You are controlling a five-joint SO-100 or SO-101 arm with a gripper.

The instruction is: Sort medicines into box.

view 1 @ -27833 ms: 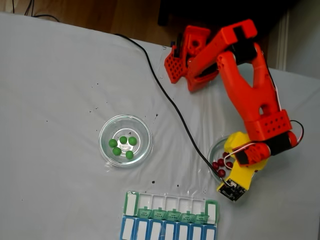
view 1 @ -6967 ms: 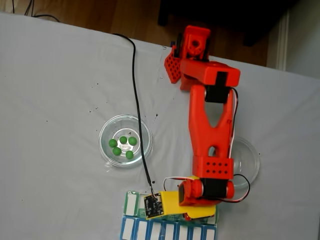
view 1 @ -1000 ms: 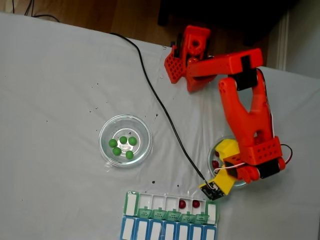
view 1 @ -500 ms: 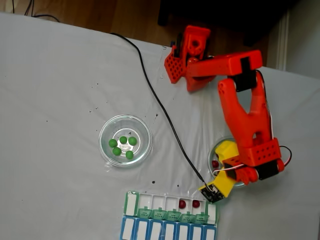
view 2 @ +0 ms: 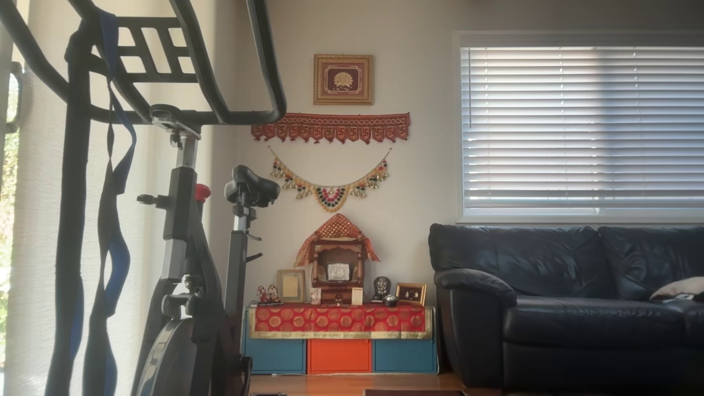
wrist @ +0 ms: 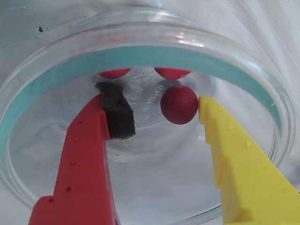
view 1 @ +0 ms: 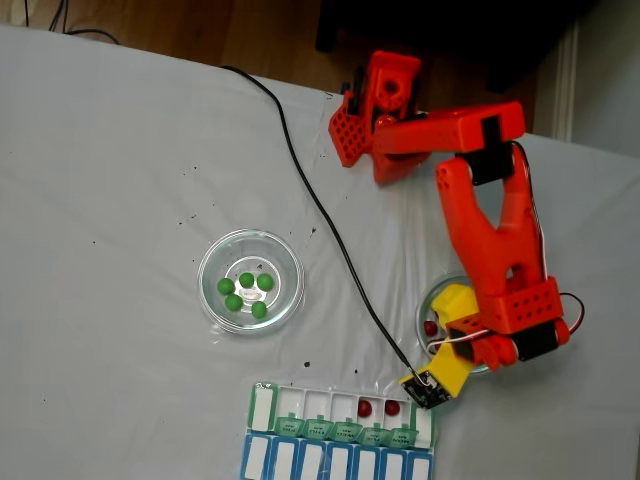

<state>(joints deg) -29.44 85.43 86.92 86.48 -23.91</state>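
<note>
Five glossy green balls [view 1: 246,293] sat in one round clear glass dish [view 1: 250,281] on the surface. Two dark red balls [view 1: 378,408] lay in the white green-lidded pill organiser [view 1: 342,415]. The fingers [wrist: 154,108] stood released around a third red ball [wrist: 179,104] in the other glass dish [wrist: 140,51], the yellow one touching it.

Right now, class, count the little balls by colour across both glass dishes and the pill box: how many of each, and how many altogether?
Green balls: 5, all in the dish on the left of the fixed view.
Dark red balls: 5, with 3 in the other dish and 2 in the box.
Total: 10.
</note>
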